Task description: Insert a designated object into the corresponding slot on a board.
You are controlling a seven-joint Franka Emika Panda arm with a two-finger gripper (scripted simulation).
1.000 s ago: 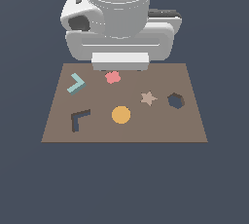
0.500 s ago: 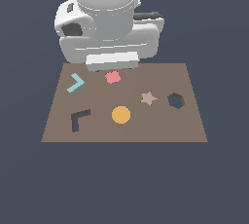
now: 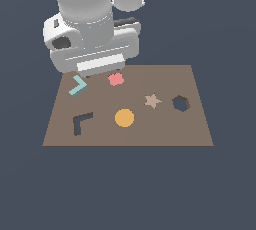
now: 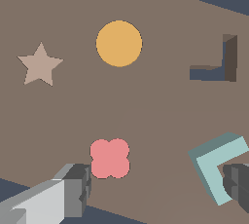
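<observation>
Gripper [image 4: 158, 189] hanging low over the board's [image 3: 165, 129] far edge as the exterior view has it, mostly masked there by the bulky white wrist housing [image 3: 92, 44]. Fingers spread wide apart and clamped on nothing, per the wrist view: one grey finger [image 4: 73, 189] just beside the pink blob [image 4: 110, 158], the other [image 4: 238, 189] overlapping one arm of the teal chevron [image 4: 214, 162], though contact or mere overlap cannot be told. Between the fingers, closest in: pink four-lobed blob, lying flat on the brown surface, nearer the first finger than the second. At the second fingertip: teal chevron, lying flat on the board and not in any recess, a raised block with a visible side wall, its corner pointing away from that finger. In the exterior view, same block [image 3: 78, 85] peeking out from under the housing toward the exterior view's left, with the blob [image 3: 115, 79] beside it. Farther out from the gripper: orange disc [image 4: 119, 43] roughly straight ahead of the blob, and dark L-shaped slot [image 4: 221, 65] ahead of the chevron, unfilled, well apart from the block. Beyond and off to the first finger's side: tan star [image 4: 40, 65]. Farthest from the gripper, seen only in the exterior view: dark hexagonal hole [image 3: 180, 103], past the star toward the exterior view's right.
</observation>
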